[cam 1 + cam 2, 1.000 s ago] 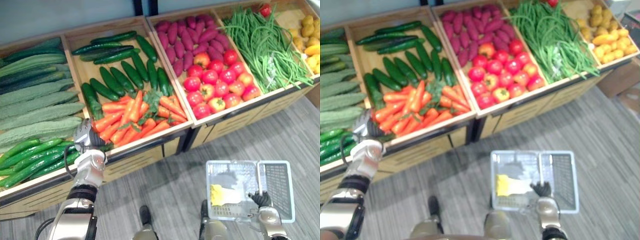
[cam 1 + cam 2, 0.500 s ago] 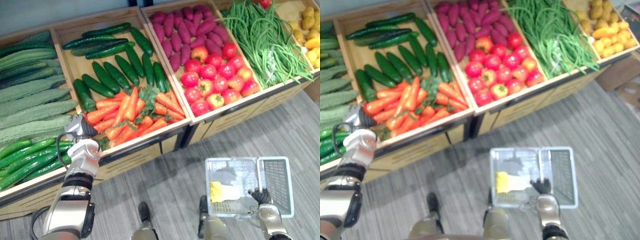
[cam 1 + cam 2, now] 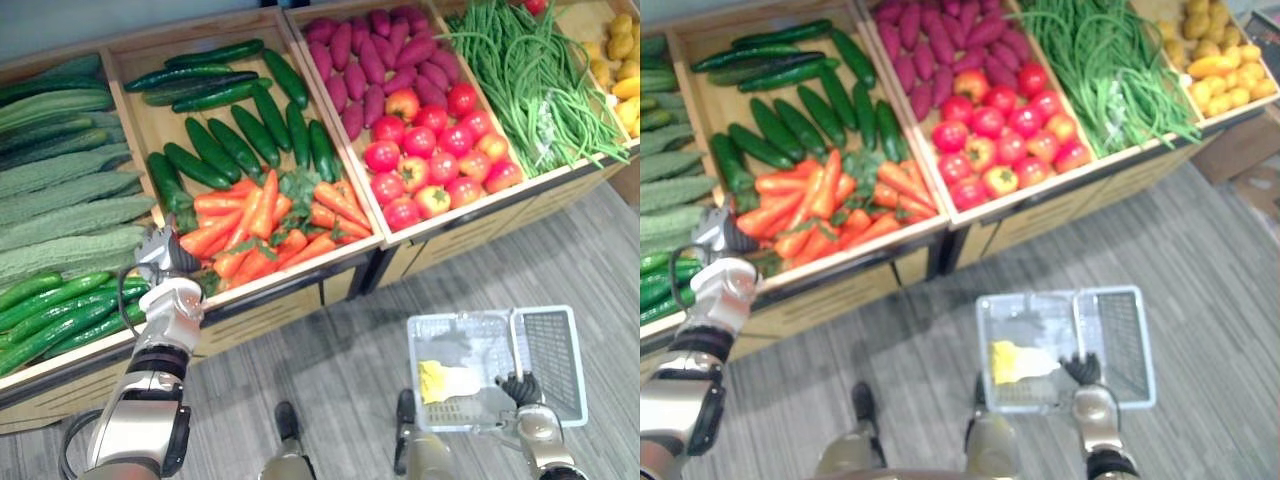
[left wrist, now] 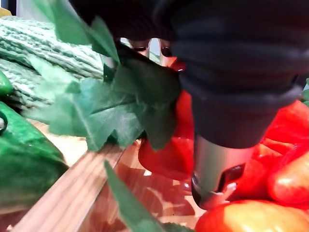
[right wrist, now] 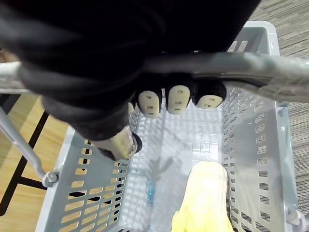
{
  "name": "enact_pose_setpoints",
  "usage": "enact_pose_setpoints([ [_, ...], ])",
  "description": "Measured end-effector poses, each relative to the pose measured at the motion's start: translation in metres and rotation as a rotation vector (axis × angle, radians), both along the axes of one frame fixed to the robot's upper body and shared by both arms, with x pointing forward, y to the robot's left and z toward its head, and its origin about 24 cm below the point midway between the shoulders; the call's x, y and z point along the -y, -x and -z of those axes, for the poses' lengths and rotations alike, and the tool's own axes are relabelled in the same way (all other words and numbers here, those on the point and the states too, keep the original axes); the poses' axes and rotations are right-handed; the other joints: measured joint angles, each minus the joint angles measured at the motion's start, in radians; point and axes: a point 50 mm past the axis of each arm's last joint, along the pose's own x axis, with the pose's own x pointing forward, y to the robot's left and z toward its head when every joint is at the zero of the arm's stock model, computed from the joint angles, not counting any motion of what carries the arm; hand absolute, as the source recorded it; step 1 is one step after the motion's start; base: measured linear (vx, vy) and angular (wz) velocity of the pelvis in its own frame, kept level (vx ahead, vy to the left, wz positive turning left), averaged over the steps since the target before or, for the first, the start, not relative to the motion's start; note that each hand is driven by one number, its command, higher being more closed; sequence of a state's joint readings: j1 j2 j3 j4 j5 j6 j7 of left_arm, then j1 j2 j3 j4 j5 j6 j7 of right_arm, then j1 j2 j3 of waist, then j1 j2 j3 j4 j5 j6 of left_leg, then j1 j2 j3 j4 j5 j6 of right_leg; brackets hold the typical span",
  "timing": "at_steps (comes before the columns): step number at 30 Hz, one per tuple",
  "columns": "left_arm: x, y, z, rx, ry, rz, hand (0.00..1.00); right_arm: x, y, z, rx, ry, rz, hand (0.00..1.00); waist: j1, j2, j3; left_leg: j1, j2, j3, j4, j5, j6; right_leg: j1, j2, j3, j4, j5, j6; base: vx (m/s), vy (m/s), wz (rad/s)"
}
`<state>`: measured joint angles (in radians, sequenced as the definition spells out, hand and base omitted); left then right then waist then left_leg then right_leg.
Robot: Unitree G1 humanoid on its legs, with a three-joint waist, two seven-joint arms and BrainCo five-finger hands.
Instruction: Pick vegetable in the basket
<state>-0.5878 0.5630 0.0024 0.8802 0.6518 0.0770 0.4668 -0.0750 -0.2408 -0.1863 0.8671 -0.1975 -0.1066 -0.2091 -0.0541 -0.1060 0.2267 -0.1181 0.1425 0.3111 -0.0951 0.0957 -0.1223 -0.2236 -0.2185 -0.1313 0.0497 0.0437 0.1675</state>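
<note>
At the front corner of the crate (image 3: 290, 277), the left hand (image 3: 168, 262) sits low against the heaped carrots (image 3: 262, 222). Green leaves (image 4: 120, 96) and its own dark cover hide most of its fingers, so I cannot tell whether it grips a carrot. Down over the floor (image 3: 330, 370), well apart from the carrots, the right hand (image 3: 520, 388) has its fingers (image 5: 176, 99) curled round the handle (image 5: 260, 65) of the grey basket (image 3: 565, 350), which holds what looks like a yellow packet (image 3: 432, 382), partly cut off in the wrist view.
</note>
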Motion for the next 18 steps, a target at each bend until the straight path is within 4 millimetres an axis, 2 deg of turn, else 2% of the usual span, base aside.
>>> enact_pose_setpoints([
  [1, 0.0, 0.0, 0.0, 0.0, 0.0, 0.0, 0.0, 0.001, 0.0, 0.0, 0.002, 0.002, -0.001, 1.0, 0.0, 0.001, 0.002, 0.0, 0.0, 0.0, 0.0, 0.0, 0.0, 0.0, 0.0, 0.0, 0.0, 0.0, 0.0, 0.0, 0.0, 0.0],
  [2, 0.0, 0.0, 0.0, 0.0, 0.0, 0.0, 1.0, 0.001, 0.0, -0.001, 0.002, 0.003, -0.001, 1.0, 0.0, 0.002, 0.002, 0.0, 0.0, 0.0, 0.0, 0.0, 0.0, 0.0, 0.0, 0.0, 0.0, 0.0, 0.0, 0.0, 0.0, 0.0],
  [14, 0.005, -0.003, -0.007, 0.015, -0.077, 0.031, 1.0, -0.001, -0.005, -0.005, 0.027, 0.014, -0.027, 1.0, 0.003, 0.001, 0.022, -0.002, -0.001, -0.002, 0.0, 0.0, 0.0, -0.002, -0.002, -0.002, 0.003, -0.001, 0.001, 0.0, 0.0, 0.0],
  [15, 0.006, -0.003, -0.007, 0.009, -0.097, 0.036, 0.0, -0.002, -0.006, -0.005, 0.028, 0.015, -0.033, 1.0, 0.002, 0.001, 0.022, -0.002, -0.001, -0.002, 0.0, 0.0, 0.0, -0.002, -0.002, -0.001, 0.002, -0.001, 0.001, 0.0, 0.0, 0.0],
  [18, 0.011, -0.005, -0.005, -0.011, -0.124, 0.067, 0.0, -0.003, -0.007, -0.006, 0.028, 0.023, -0.046, 1.0, 0.002, 0.001, 0.022, -0.002, -0.002, -0.002, 0.0, 0.0, 0.0, -0.002, -0.003, -0.001, 0.002, -0.001, 0.001, 0.0, 0.0, 0.0],
])
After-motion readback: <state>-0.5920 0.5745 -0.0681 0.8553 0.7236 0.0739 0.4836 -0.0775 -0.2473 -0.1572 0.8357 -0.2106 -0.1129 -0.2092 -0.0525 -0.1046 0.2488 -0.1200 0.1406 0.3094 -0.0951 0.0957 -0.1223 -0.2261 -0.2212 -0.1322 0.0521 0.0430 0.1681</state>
